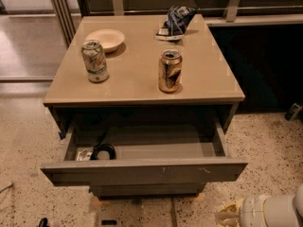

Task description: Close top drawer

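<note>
The top drawer is pulled out wide from the small tan table. Its flat grey front faces me and has pale scratches right of middle. Inside it, at the left, lie a coiled black cable and a small pale item. My gripper is at the bottom right edge of the view, on the end of a white arm. It is low, below and to the right of the drawer front, and apart from it.
On the tabletop stand a green-and-white can, a brown-and-gold can, a cream bowl and a dark snack bag. A narrower drawer front shows below. The floor is speckled; a dark counter wall stands to the right.
</note>
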`<state>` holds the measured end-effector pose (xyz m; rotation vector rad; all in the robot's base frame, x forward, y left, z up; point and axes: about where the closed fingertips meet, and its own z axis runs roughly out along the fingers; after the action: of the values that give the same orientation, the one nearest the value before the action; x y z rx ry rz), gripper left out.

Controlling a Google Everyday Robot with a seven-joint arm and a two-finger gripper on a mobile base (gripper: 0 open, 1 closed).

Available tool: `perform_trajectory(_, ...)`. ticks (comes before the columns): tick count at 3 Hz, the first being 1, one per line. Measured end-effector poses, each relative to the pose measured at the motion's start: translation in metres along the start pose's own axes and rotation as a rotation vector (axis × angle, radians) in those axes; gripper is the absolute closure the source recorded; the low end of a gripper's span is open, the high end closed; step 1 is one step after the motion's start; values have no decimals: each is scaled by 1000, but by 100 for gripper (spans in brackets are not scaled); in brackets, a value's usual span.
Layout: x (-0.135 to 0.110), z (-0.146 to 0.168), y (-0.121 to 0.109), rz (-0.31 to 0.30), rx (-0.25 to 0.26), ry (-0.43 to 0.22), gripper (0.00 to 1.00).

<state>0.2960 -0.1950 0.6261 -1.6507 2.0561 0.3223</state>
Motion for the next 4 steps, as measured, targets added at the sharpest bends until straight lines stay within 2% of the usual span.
perform_trajectory(1, -6, 2, -3, -50, 35, -33, 100)
perform_trajectory(2, -26, 10, -13, -124, 103, -123, 100)
perform_trajectory(3, -58, 28, -33, -236, 168, -245, 100)
perform_trajectory(4, -74, 42, -47, -278, 201, -300, 100)
